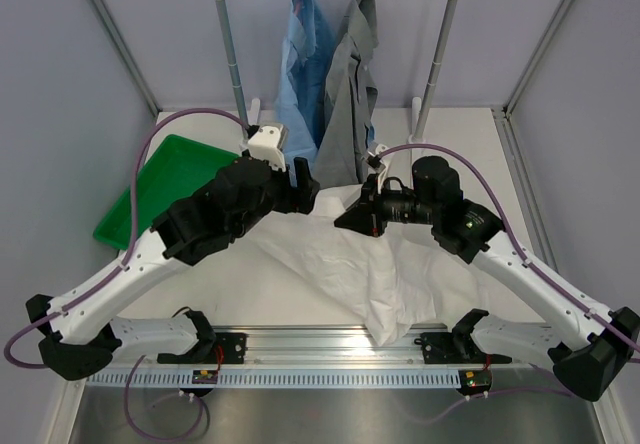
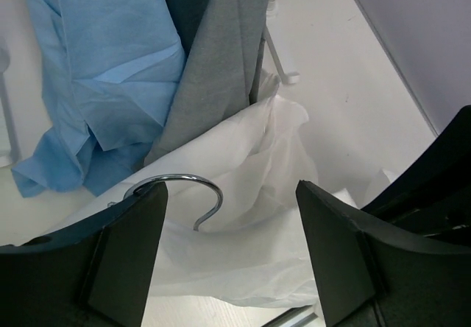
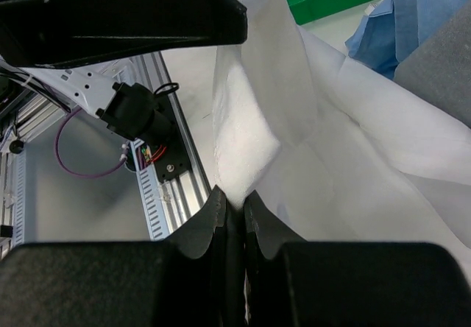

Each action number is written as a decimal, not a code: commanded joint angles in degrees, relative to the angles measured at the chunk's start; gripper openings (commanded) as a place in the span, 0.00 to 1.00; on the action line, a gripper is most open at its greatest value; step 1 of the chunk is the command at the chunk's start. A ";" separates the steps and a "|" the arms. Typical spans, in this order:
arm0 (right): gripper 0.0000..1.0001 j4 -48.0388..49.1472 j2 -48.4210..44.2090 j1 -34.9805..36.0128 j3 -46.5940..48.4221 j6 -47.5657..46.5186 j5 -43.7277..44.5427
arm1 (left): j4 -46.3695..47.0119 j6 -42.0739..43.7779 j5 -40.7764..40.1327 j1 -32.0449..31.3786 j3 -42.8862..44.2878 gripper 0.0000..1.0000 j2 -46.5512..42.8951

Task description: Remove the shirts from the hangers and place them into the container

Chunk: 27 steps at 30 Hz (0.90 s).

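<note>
while clamping limp, likely light white shirt [image 1: 350, 264] with right gripper [image 3: 234, 198], left gripper [image 2: 229, 194] agape astride hanger hook [image 2: 184, 177]: take stiff hook, not slippy cloth.

No text, label, brand, number or sign is legible to you in any of the three views. Small red and yellow marks sit on the base rail [image 1: 300, 349] near each arm's foot, but they are too small to read.
</note>
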 commanded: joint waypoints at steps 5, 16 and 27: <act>0.00 5.42 -0.61 1.67 -0.18 -0.04 -0.67 | 5.06 1.63 -6.22 -0.17 1.39 0.59 0.85; 0.00 5.77 -1.49 2.46 -0.35 0.05 -0.50 | 7.70 1.63 -8.68 -0.17 -0.63 0.40 1.82; 0.00 5.77 -2.63 3.17 -1.67 -0.04 0.12 | 16.84 6.98 -9.82 -0.17 -6.34 0.00 -2.21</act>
